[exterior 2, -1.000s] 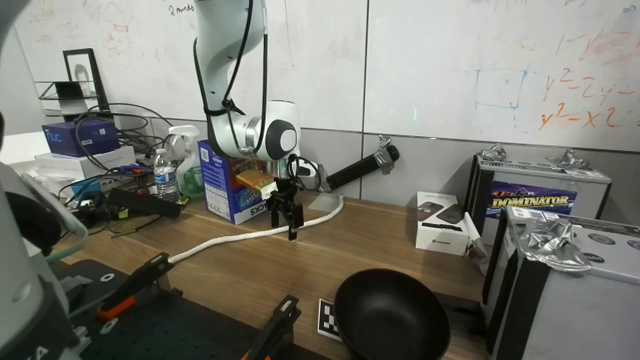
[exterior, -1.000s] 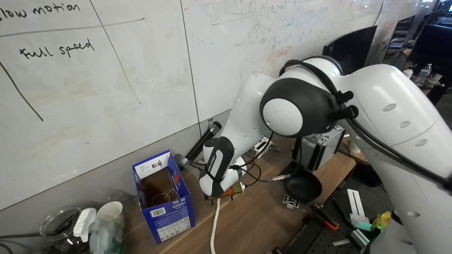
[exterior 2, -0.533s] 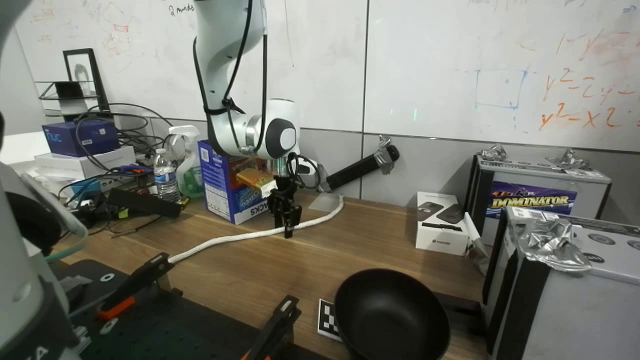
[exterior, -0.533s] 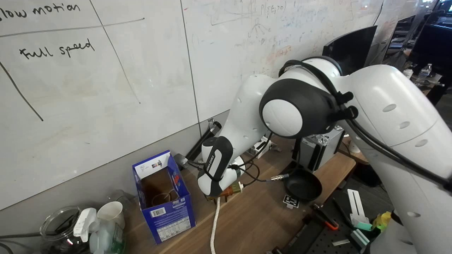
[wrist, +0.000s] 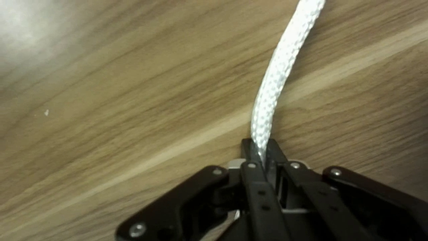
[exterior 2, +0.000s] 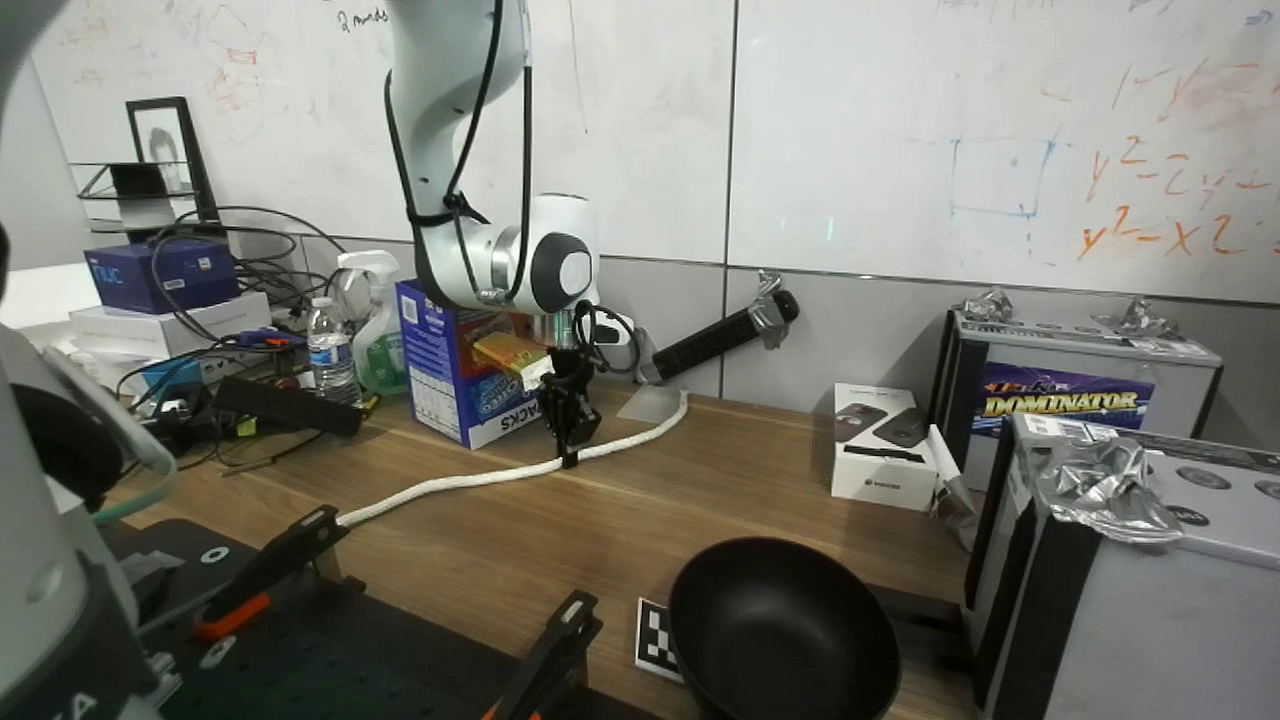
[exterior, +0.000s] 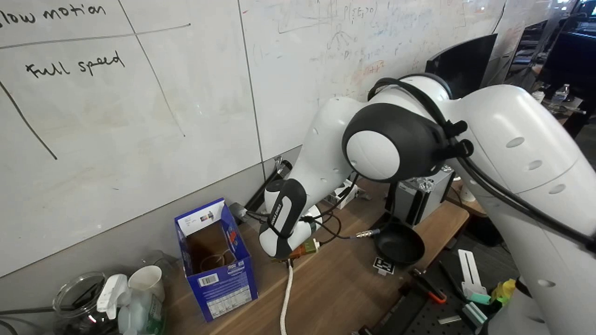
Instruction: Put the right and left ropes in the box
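A white braided rope [exterior 2: 430, 487] lies across the wooden table in front of the blue box [exterior 2: 432, 370], running from the black clamp to near the wall. My gripper [exterior 2: 570, 460] points down over its middle stretch. In the wrist view the gripper [wrist: 261, 147] is shut, with the rope [wrist: 276, 70] pinched between its fingertips. Beyond the fingers the rope runs away flat on the wood. The box [exterior: 228, 291] stands upright with its top open, beside the gripper. Inside it shows a thin pale loop of cord [exterior: 216, 260]; whether this is the other rope I cannot tell.
A spray bottle [exterior 2: 380, 340] and a water bottle [exterior 2: 331, 350] stand by the box. Black clamps [exterior 2: 265, 575] sit on the near edge. A black bowl [exterior 2: 785, 620], a white carton [exterior 2: 885, 460] and grey battery boxes [exterior 2: 1140, 590] are further along. A whiteboard wall backs the table.
The jaws have come together from wide apart and now grip the rope. My gripper has shifted slightly toward the box and sunk a little. The box has stayed put.
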`<state>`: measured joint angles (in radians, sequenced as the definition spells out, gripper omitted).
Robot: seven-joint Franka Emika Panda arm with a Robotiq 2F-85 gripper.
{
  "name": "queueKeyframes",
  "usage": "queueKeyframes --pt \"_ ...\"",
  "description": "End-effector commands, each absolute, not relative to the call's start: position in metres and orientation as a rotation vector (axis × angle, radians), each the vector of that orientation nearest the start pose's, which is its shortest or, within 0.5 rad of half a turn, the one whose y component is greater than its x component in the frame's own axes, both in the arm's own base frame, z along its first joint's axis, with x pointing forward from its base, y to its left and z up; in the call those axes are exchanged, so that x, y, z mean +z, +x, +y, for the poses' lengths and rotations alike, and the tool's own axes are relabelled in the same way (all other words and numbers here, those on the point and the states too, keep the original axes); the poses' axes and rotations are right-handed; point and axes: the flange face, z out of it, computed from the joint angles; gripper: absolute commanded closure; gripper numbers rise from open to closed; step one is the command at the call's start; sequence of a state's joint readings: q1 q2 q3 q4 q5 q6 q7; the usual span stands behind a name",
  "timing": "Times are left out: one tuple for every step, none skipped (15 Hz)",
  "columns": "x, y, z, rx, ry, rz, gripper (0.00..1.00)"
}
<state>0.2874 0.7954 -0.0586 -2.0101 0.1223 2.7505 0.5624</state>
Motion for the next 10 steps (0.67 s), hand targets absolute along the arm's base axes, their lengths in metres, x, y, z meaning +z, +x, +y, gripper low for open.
queueKeyframes --pt "0.073 0.552 0.113 0.076 -3.095 0.686 0.93" --pt "0.086 0.548 0.108 0.057 -3.096 0.689 0.93" --pt "0.099 0.543 0.104 0.044 -3.102 0.688 0.93" --pt "0.114 0.540 0.099 0.027 -3.101 0.685 0.93" --pt "0.134 0.536 0.093 0.008 -3.106 0.680 0.93" --pt "0.149 0.536 0.090 -0.007 -3.115 0.670 0.93" --pt "0.167 0.536 0.088 -0.030 -3.127 0.645 0.93" --pt "0.186 0.535 0.084 -0.051 -3.145 0.632 0.93" --pt "0.206 0.535 0.081 -0.063 -3.163 0.607 0.93" --pt "0.227 0.535 0.080 -0.081 -3.183 0.583 0.93"
